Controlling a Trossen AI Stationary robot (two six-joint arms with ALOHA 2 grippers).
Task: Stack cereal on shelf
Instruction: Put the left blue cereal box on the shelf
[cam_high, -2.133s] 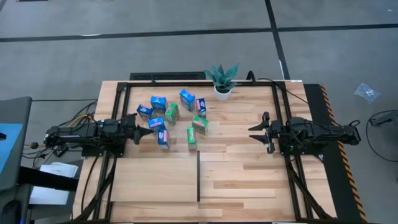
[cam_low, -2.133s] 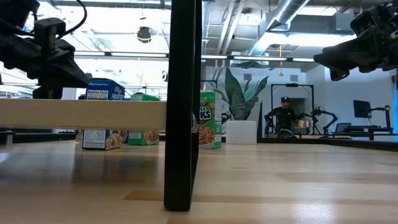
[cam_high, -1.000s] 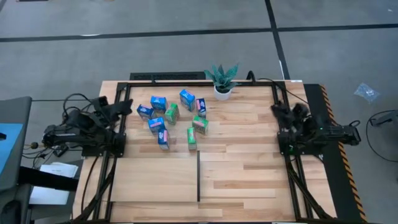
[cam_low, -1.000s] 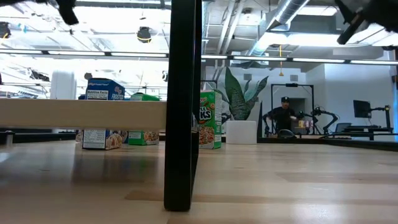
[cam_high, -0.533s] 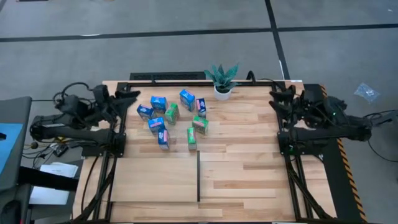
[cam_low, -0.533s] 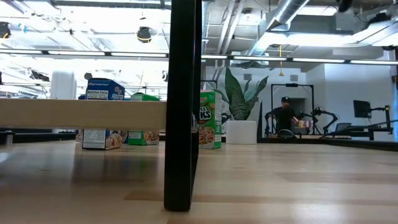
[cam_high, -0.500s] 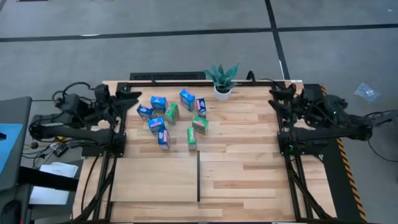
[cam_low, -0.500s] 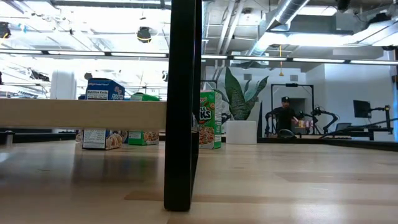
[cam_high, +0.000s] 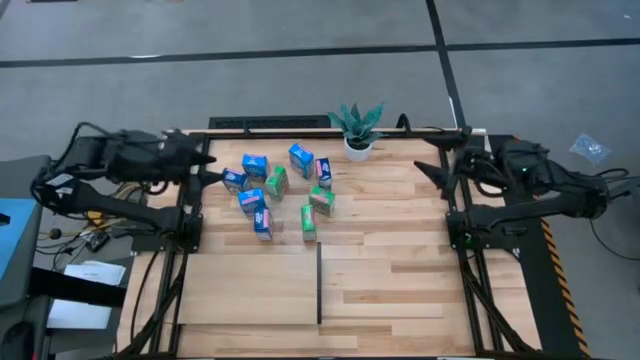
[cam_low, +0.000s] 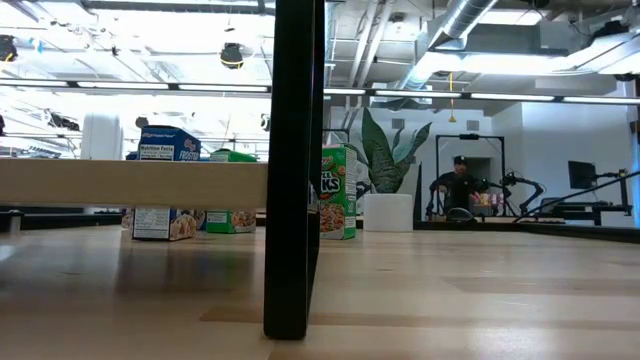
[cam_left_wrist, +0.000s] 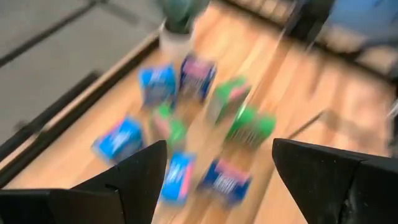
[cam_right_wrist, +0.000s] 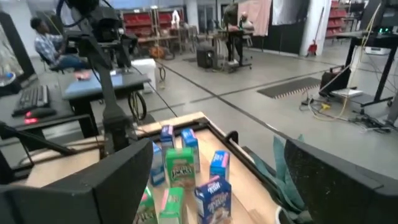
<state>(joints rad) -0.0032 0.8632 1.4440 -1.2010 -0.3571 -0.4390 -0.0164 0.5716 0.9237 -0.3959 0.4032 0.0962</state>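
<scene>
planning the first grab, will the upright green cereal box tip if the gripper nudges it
Probably yes. The green box stands on a narrow end, taller than wide, so a high nudge would likely topple it. It looks like thin cardboard, likely light, so it may slide on the wood table first.

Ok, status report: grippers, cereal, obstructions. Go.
Left gripper open, empty, raised beside the cereal boxes. Right gripper open, empty, at the table's right side. Boxes scattered loose, none stacked. Potted plant stands close behind the cluster.
</scene>
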